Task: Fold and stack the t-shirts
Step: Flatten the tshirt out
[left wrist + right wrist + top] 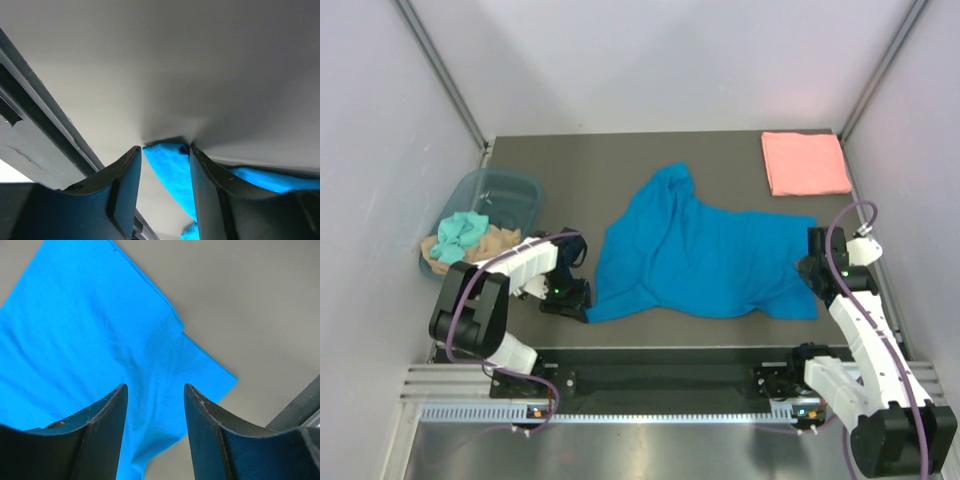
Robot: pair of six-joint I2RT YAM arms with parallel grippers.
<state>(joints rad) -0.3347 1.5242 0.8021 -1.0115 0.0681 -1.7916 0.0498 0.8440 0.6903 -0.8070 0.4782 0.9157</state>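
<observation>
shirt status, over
Left pincer on blue t-shirt near-left corner, cloth between tips, grip unclear. Right pincer open over its right edge. Pink t-shirt folded, far right. Nothing in the way.

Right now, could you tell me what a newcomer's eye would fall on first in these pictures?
The bright blue t-shirt lies spread and rumpled across the middle of the dark table. The salmon pink t-shirt sits neatly folded at the far right corner, and a translucent blue-grey tub holding teal and tan cloth stands at the left edge.

blue shirt (705,255) spread mid-table, tub (505,195) left, pink shirt (805,163) far right, open table (590,165) behind
</observation>
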